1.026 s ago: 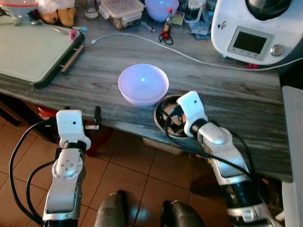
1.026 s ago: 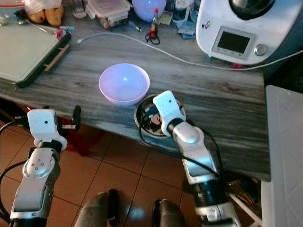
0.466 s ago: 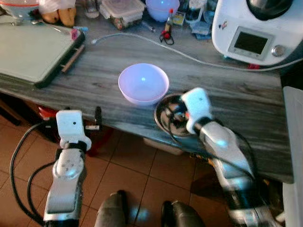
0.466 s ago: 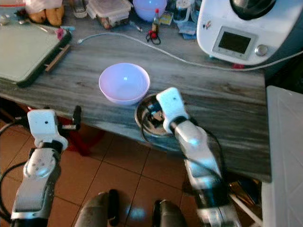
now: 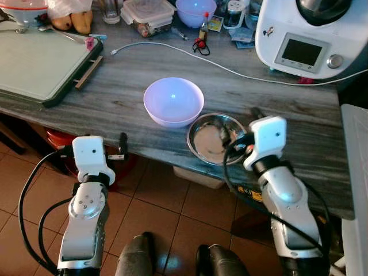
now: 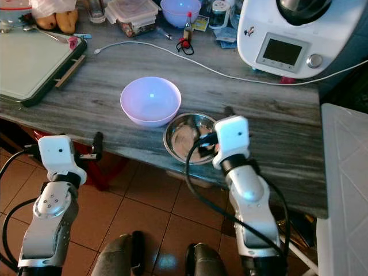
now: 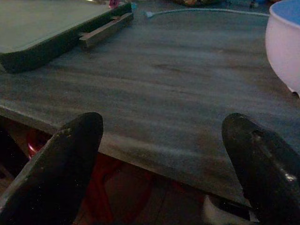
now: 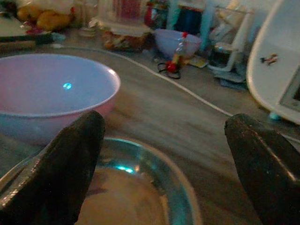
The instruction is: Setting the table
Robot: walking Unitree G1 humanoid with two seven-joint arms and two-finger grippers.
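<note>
1. Left eye view shows a grey wood-grain counter (image 5: 144, 123) with a steel bowl (image 5: 214, 140) sitting close to its near edge; this bowl is the landmark for what follows.
2. A pale lilac bowl (image 5: 173, 102) stands upright just beside the steel bowl, on its far left side, their rims close together or touching; I cannot tell which.
3. The right gripper (image 8: 161, 164) sits at the steel bowl's near right rim, and its two black fingers (image 8: 70, 164) are spread wide with nothing between them. In the right wrist view the steel bowl lies low and to the left, partly hidden by the left finger, and the lilac bowl is behind it.
4. The left gripper (image 7: 161, 164) hangs off the counter's near edge, well to the left of the steel bowl, over the tiled floor (image 5: 172, 207). Its fingers (image 7: 61, 164) are also spread wide and empty.
5. A white kitchen machine (image 5: 307, 34) with a small screen stands far behind the steel bowl, to the right.
6. A thin white cable (image 5: 190, 54) runs across the counter behind both bowls.
7. A large green-edged board (image 5: 43, 63) lies well to the left of the steel bowl.
8. A second lilac bowl (image 5: 195, 10), a lidded food box (image 5: 150, 12) and small bottles crowd the counter's back edge.
</note>
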